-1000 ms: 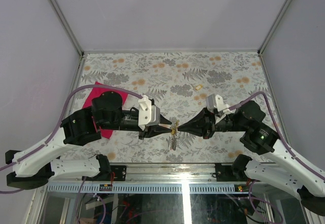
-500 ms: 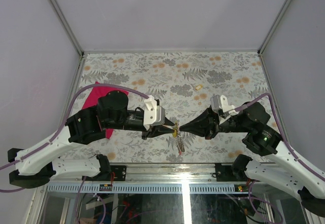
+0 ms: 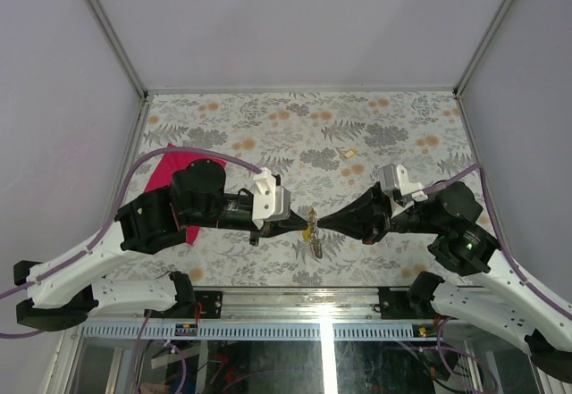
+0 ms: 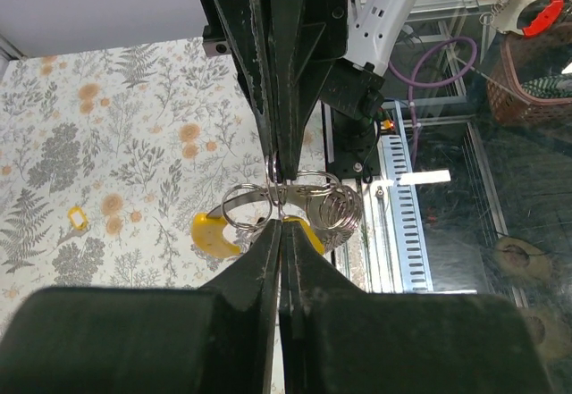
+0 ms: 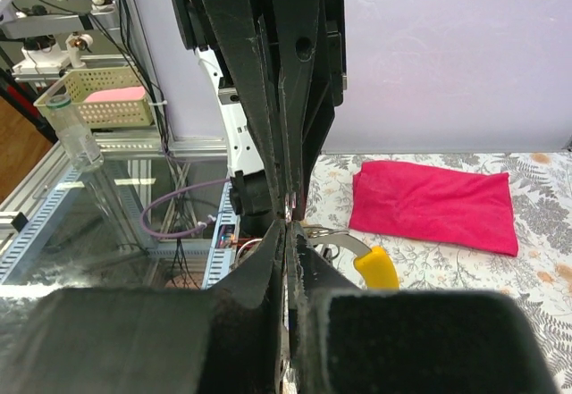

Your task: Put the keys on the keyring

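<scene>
**A:** Where's the keyring (image 4: 243,205) sitting?

**B:** It's up off the desk (image 3: 295,126), at the middle of the near edge, right between the two gripper tips, which meet nose to nose from either side.

**A:** Who has hold of it?

**B:** The right gripper (image 5: 288,226) has its fingers pressed tight together, nipping the ring's wire at the very tip. The left gripper (image 4: 280,226) is pressed together too, with its tip right against the ring from the other side. I can't tell whether any wire sits between its pads.

**A:** Any keys on it?

**B:** Yellow-capped keys (image 4: 211,234) hang from the ring, just below the left gripper's tip in its wrist view. How many there are I can't make out.

**A:** And elsewhere?

**B:** One loose yellow key (image 3: 349,153) lies on the floral desk, well beyond the grippers and a little to the right. A pink cloth (image 3: 166,171) lies flat on the left side, partly under the left arm.
</scene>
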Motion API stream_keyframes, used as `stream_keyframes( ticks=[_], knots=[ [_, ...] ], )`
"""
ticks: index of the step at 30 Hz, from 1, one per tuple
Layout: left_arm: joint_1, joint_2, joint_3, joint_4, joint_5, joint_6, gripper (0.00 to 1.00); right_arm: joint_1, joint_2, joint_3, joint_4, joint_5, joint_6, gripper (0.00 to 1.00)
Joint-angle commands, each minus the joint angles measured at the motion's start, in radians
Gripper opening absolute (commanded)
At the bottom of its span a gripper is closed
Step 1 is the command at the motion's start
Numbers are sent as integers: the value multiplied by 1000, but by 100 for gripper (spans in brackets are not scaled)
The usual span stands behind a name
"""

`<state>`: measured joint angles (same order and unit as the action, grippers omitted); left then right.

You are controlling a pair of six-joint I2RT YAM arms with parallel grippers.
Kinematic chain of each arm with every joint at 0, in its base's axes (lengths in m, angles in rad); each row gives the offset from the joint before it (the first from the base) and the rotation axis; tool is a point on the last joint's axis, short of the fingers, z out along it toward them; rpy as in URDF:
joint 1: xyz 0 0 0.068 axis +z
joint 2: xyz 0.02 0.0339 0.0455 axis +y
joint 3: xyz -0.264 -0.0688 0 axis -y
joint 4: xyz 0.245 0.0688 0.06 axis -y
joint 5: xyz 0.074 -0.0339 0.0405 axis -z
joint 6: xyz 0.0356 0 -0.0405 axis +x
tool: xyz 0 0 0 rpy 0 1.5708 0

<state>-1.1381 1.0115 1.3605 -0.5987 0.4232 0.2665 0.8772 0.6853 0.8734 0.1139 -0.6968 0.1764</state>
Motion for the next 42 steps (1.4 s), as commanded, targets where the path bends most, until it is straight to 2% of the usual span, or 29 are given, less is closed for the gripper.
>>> stream_keyframes(
  ticks=[1, 14, 18, 27, 35, 42],
  knots=[
    [-5, -20, -15, 45, 1, -7, 0, 3, -33, -1, 189, 42, 66, 0],
    [-6, -43, -90, 185, -25, -75, 0, 3, -35, -117, 505, 197, 259, 0],
    [-5, -72, -132, 278, -73, -113, 7, 3, -36, -154, 564, 206, 280, 0],
    [-6, -159, -226, 464, -129, -178, 22, 3, -59, -156, 496, 181, 215, 0],
    [-6, -187, -299, 627, -125, -234, 24, 3, -61, -140, 446, 150, 168, 0],
    [-5, -162, -301, 659, -82, -251, 27, 1, -62, -132, 421, 139, 153, 0]
  ],
)
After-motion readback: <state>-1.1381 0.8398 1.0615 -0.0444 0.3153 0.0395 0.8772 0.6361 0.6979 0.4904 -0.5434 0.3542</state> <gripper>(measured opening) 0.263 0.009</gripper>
